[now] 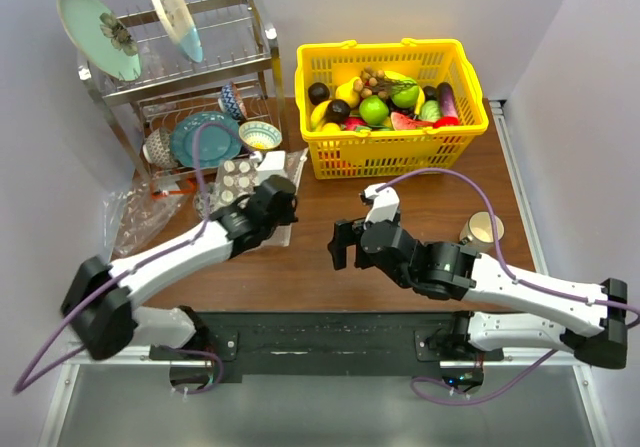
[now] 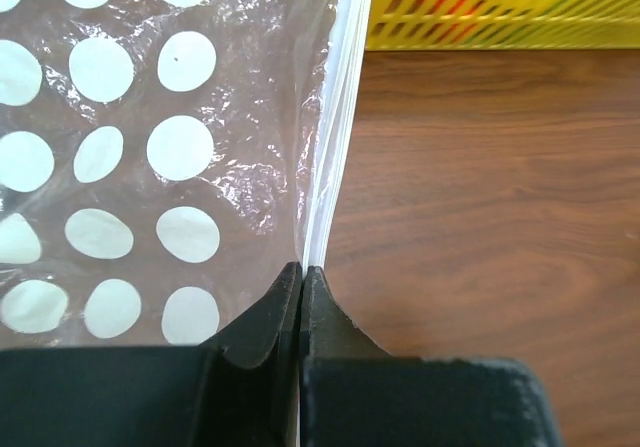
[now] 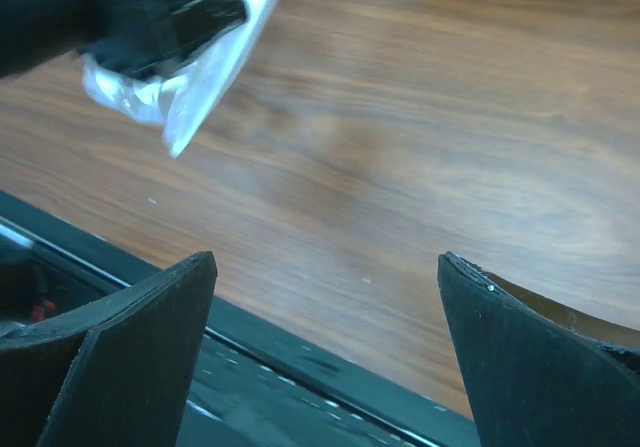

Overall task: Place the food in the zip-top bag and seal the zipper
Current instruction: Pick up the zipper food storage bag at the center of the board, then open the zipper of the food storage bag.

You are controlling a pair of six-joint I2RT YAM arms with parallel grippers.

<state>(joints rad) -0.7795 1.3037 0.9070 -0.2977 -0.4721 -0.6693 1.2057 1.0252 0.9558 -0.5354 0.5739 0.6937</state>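
1. Firmly, the left pincer (image 2: 301,279) clamps the zip-top bag (image 2: 262,172) at its zipper (image 2: 335,117)
2. Wide open, the right pincer (image 3: 325,259) hangs above the surface (image 1: 310,267)
3. Apart from the bag, the food (image 1: 376,108) sits in the yellow basket (image 1: 400,153)

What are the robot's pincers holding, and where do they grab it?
The left pincer pinches the clear bag by the thin strip along its edge. The right pincer is open and holds nothing.

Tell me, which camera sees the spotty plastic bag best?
The left wrist view: the spotty bag fills its left half, its edge strip pinched by the shut left gripper. The top view shows it small beside that arm. The right wrist view catches only a blurry corner.
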